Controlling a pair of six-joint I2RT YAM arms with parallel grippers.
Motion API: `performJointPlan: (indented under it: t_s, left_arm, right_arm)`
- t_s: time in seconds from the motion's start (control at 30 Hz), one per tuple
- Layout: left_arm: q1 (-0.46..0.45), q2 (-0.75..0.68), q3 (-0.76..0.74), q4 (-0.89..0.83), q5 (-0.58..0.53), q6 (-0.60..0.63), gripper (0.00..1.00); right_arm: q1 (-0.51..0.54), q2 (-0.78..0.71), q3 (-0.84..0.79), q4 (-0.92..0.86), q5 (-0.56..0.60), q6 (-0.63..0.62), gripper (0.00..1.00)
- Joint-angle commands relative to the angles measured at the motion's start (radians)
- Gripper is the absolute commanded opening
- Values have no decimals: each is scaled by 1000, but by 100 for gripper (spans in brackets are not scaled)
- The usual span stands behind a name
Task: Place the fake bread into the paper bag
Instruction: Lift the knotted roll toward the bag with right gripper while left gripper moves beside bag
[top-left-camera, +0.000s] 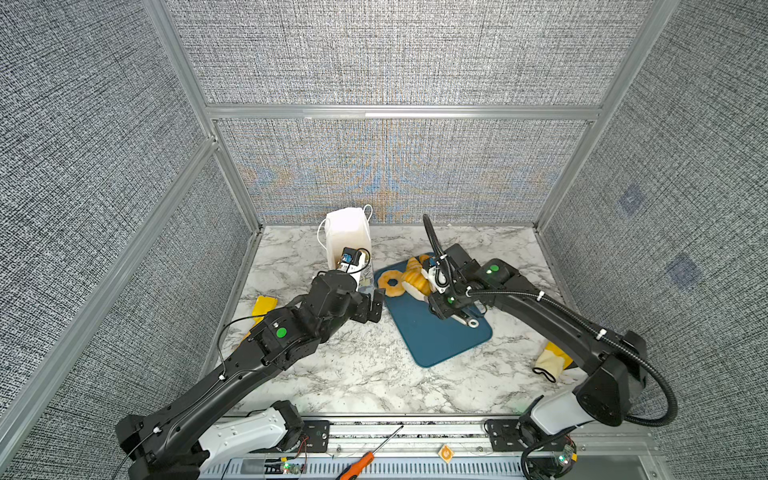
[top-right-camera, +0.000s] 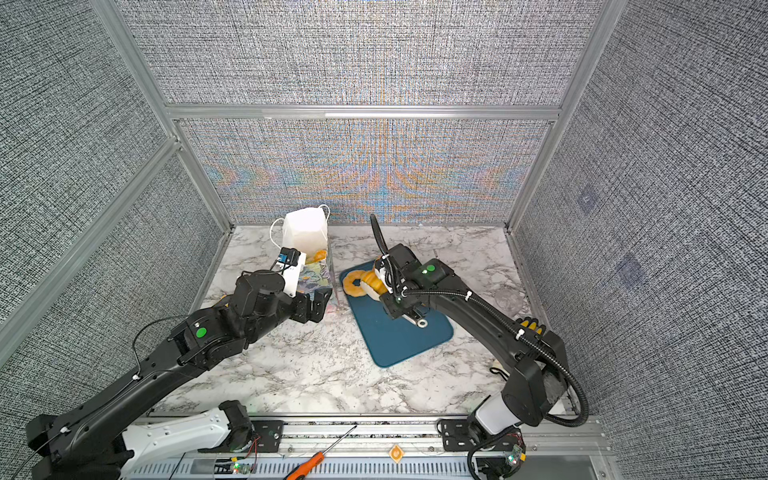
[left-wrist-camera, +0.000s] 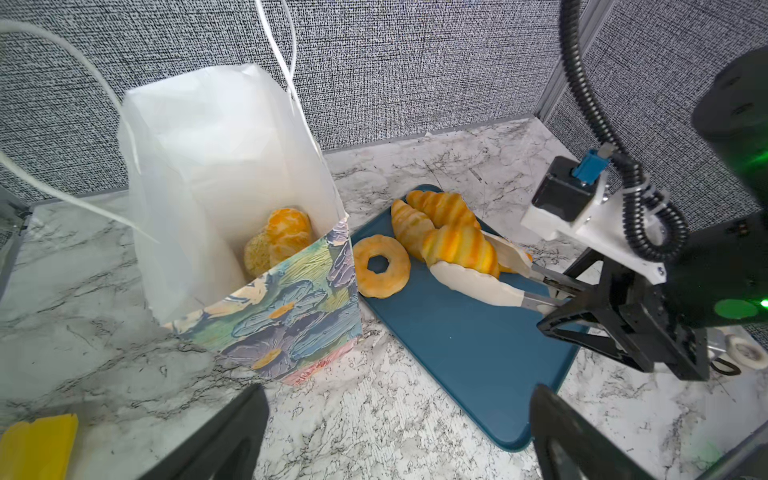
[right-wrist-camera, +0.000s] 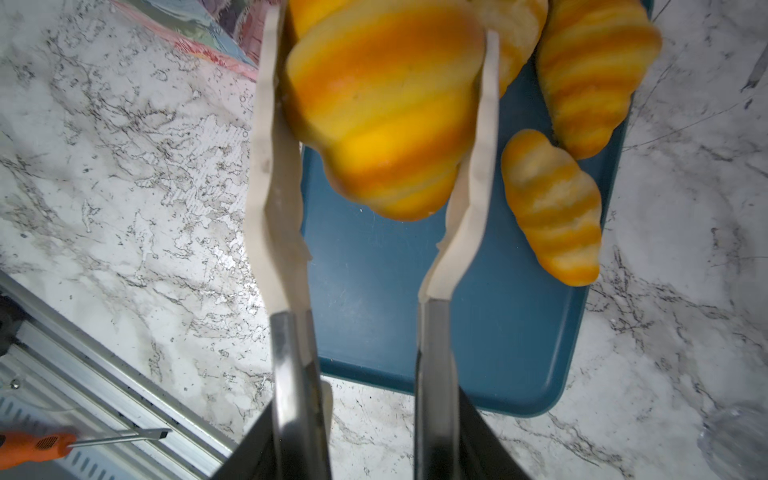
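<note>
Over the white marble-patterned table (top-left-camera: 332, 374), both black arms (top-left-camera: 232, 374) are stretched forward with the wrists turned inward. The left end effector (left-wrist-camera: 399, 390) is spread wide and empty, just beside the upright floral paper bag (left-wrist-camera: 291, 316). Above the teal plastic tray (left-wrist-camera: 469, 353), the right end effector (right-wrist-camera: 365, 432) is clamped on cream-tipped metal tongs (right-wrist-camera: 270, 187), by which a striped orange croissant (right-wrist-camera: 386, 112) is pinched. Two golden buns (left-wrist-camera: 282, 237) inside the bag and a ring doughnut (left-wrist-camera: 381, 266) on the tray are shown in the left wrist view, not in the right wrist view.
</note>
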Motion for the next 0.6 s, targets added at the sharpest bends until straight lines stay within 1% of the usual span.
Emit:
performJointPlan:
  t_s: [0.0,0.27,0.57]
  left_arm:
    - [5,-13,11,-23,-32,19,99]
    - [15,-37,17,-22,-74,14,99]
    - [34,-50,43,-2,-95,42,99]
  right_arm:
    - [9,-6,36,-22,9,7,49]
    - [38,-7,144,-40,19,1,49]
    - [74,-7,258,-11,22,4,49]
